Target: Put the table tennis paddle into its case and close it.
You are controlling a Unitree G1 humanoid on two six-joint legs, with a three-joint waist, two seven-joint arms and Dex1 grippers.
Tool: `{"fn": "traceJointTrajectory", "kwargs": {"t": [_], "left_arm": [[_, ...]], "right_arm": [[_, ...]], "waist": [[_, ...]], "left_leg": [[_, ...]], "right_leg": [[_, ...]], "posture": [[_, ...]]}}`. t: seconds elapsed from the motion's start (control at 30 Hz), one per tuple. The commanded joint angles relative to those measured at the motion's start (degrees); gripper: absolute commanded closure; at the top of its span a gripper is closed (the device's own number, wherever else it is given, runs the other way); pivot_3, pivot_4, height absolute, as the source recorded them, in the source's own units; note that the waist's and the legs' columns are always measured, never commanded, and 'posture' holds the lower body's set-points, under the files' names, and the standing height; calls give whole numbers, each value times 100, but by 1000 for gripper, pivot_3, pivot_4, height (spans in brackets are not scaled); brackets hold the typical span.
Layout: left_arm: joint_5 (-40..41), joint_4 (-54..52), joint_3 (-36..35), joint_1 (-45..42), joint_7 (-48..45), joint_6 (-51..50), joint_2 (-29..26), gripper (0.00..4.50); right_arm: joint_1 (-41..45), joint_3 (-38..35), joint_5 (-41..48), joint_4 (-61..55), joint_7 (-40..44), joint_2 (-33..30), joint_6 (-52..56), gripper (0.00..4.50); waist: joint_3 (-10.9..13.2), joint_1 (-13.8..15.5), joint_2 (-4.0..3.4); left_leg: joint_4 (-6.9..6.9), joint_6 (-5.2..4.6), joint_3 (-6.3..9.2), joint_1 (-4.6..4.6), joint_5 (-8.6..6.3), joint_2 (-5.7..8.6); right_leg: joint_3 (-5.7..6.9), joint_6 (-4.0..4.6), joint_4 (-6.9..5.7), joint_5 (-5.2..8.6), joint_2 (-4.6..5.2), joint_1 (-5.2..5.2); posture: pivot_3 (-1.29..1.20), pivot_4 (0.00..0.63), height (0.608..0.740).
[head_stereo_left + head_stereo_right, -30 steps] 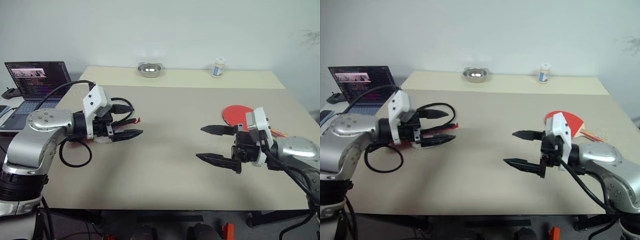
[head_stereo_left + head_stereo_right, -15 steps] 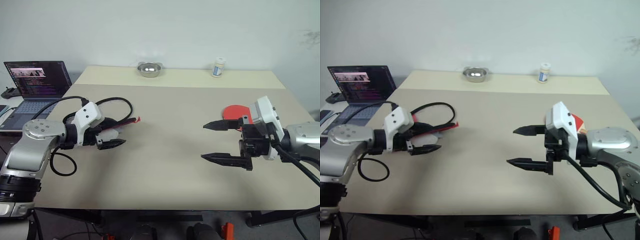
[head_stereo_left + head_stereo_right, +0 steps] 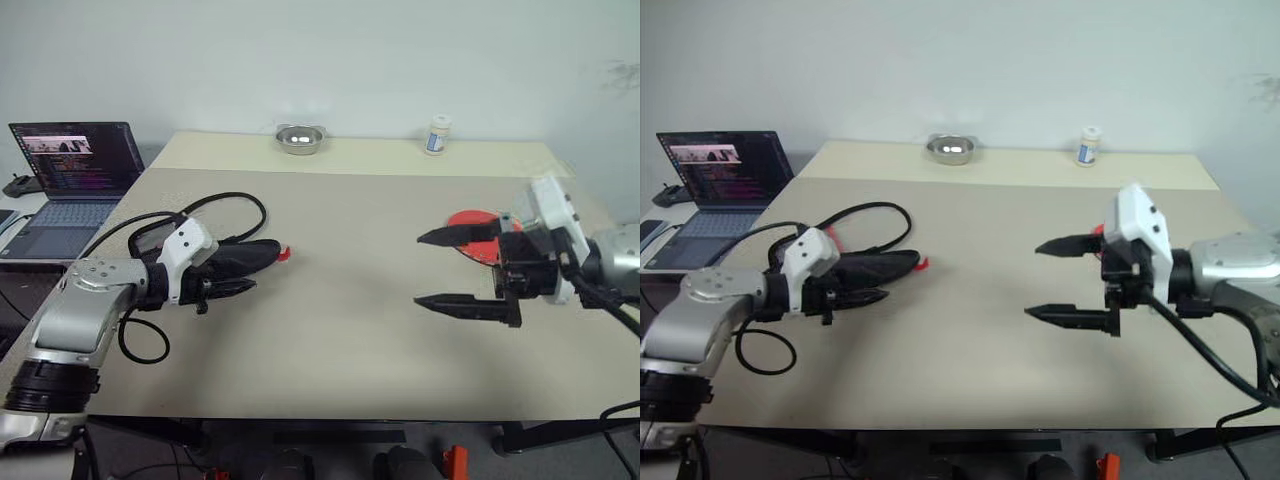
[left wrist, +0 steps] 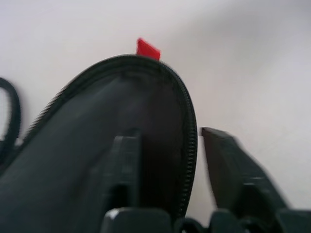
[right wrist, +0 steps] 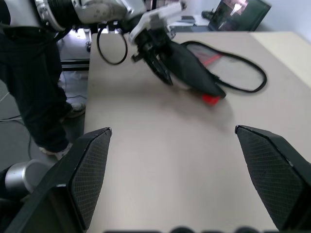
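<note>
The case (image 3: 246,256) lies on the table's left half, black side up, with a red zip tab (image 3: 284,253) at its tip and its opened rim looping back behind it (image 3: 236,200). My left gripper (image 3: 236,281) is low at the case's near edge. In the left wrist view the zipped rim (image 4: 187,145) runs between its narrowed fingers, so it is shut on the case (image 4: 97,126). The table tennis paddle (image 3: 468,220) lies flat at the right, its red face partly hidden behind my right gripper (image 3: 432,270). That gripper hovers above the table, open and empty, pointing at the case (image 5: 192,73).
An open laptop (image 3: 70,170) stands off the table's left side. A steel bowl (image 3: 299,138) and a small white bottle (image 3: 436,134) sit along the far edge. Bare tabletop (image 3: 350,260) stretches between the two grippers.
My left gripper sank onto the table and narrowed from wide open onto the case's edge. My right gripper rose a little, still open, hiding more of the paddle.
</note>
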State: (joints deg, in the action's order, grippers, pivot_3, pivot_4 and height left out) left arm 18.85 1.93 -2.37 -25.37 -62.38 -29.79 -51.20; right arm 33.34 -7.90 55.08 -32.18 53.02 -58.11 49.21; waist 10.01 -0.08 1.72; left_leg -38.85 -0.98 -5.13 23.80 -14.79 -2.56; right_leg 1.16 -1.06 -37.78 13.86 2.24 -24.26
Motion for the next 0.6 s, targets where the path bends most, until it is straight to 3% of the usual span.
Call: {"fn": "traceJointTrajectory", "kwargs": {"t": [0.03,0.07,0.1,0.4,0.6], "left_arm": [[144,-281,-103,-141,67,-155,44,3994],[172,-315,-106,-144,80,-197,63,4365],[222,-364,-118,-147,101,-270,99,4464],[440,-865,-5,-221,849,-1133,803,4464],[551,-749,333,-820,1884,-1935,2258,4464]], "right_arm": [[199,-147,-43,72,67,-48,-112,0],[220,-137,-43,90,70,-43,-110,0],[239,-124,-70,124,89,-41,-125,0],[444,43,-599,632,497,-80,-412,0],[322,72,-835,772,758,-112,-524,0]], "waist": [[0,0,0],[0,0,0],[0,0,0],[1,0,2],[4,38,7]], "left_leg": [[1,0,0,0,0,0],[1,0,0,0,0,0],[1,0,-1,0,0,0],[-2,0,-1,1,0,3],[-8,0,2,2,0,12]], "right_leg": [[0,0,0,0,0,0],[0,0,0,0,0,0],[-1,0,0,0,0,0],[-2,-1,-2,-1,0,1],[-1,-4,-5,-2,-4,6]], "posture": [[0,150,740],[0,150,740],[0,150,740],[0,150,740],[0,150,740]]}}
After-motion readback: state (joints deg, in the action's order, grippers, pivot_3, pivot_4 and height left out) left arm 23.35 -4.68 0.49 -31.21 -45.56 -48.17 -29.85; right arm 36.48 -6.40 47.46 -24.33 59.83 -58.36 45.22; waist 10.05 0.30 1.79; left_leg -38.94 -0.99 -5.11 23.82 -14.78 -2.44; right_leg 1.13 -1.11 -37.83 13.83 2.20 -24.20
